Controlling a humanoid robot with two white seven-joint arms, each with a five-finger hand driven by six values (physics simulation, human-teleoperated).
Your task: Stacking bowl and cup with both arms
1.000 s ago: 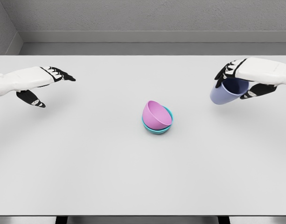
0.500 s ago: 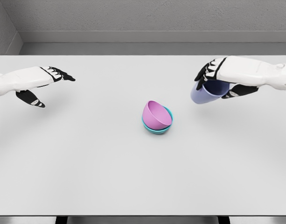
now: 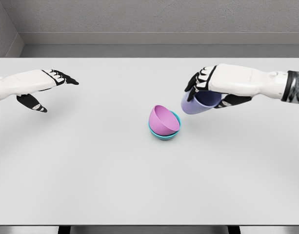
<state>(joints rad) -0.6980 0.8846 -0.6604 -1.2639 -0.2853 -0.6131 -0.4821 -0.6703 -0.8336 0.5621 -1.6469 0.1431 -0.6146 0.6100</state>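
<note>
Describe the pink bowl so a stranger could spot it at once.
Look to the middle of the white table. The pink bowl sits there tilted inside a teal bowl. Unlike the lavender cup gripped by the right hand, nothing holds it.

Single head view, taken from above the near edge of a white table (image 3: 139,185) and looking down and forward across it. The whole tabletop lies in frame, from the near edge at the bottom to the far edge and the grey wall (image 3: 154,17) beyond at the top. The left hand (image 3: 42,85) enters from the left margin, the right hand (image 3: 212,87) from the right margin. The camera stands at moderate distance, wide rather than close.
</note>
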